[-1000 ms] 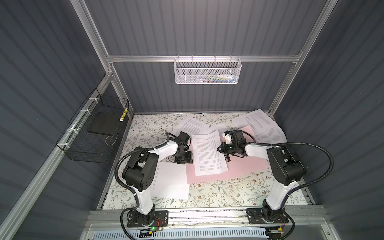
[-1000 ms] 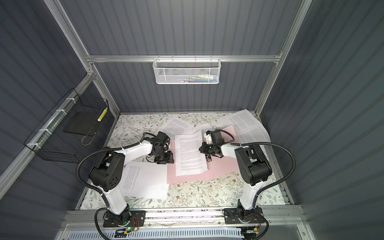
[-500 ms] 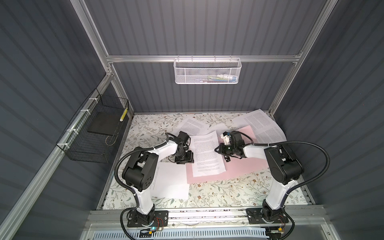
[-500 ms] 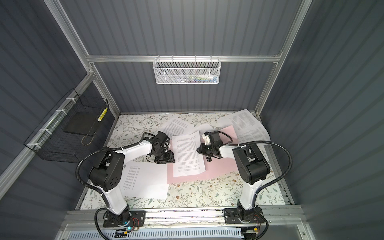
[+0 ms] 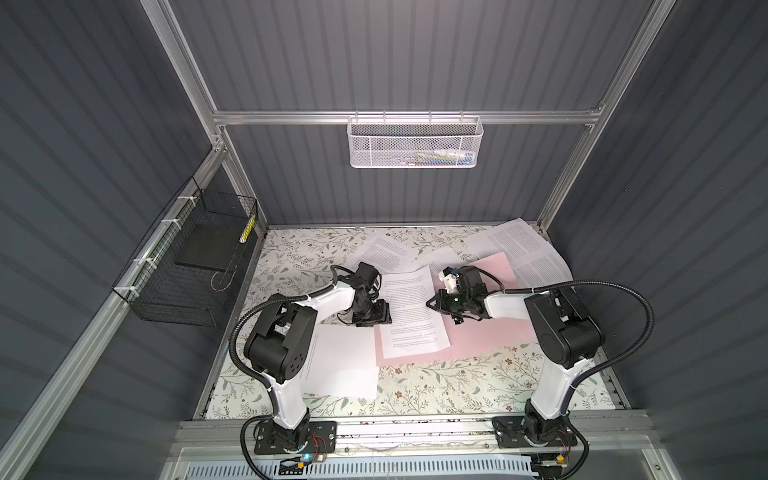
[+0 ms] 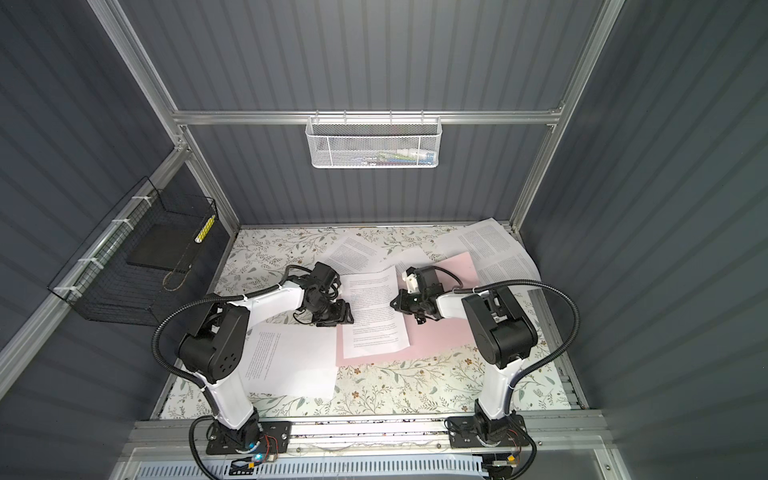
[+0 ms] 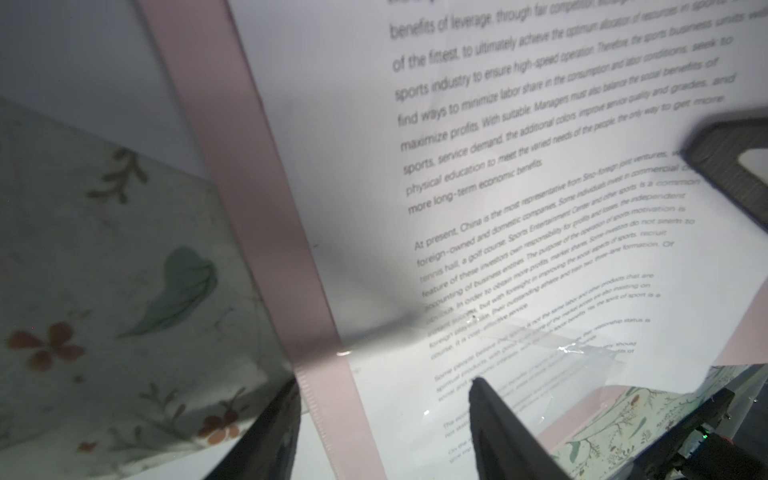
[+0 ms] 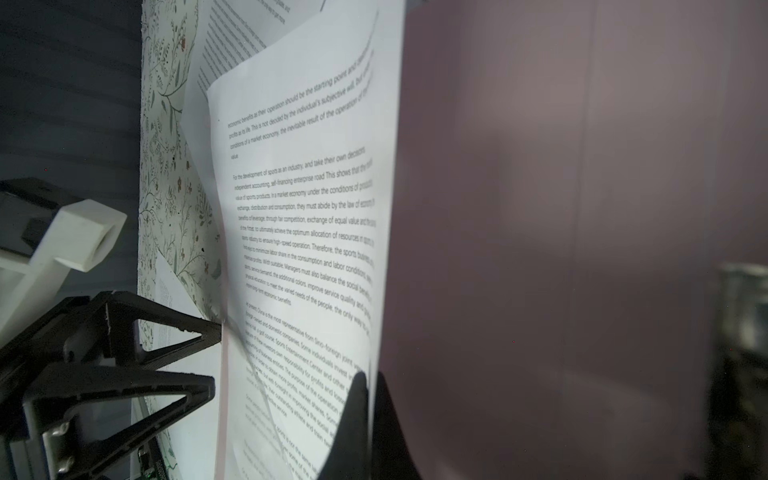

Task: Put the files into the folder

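Shifted leftward since a second ago, the right gripper [image 5: 430, 302] is clenched on the right edge of one printed sheet [image 5: 409, 328] lying on the pink folder [image 5: 490, 336] in the middle; legible text: "At present, China is the most representative". The left gripper [image 5: 383, 321] is released, fingers [image 7: 503, 432] either side of the folder's left edge. At least four other sheets [image 5: 340, 370] lie loose. One black wire basket [image 5: 166, 307], left wall, holds one black slab [image 5: 203, 249].

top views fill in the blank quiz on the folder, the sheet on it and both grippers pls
1. The folder on the table is pale ___.
2. The right gripper is ___ on the edge of the sheet that lies on the folder.
3. The left gripper, at the folder's edge, has its jaws ___.

Missing words: pink; shut; open
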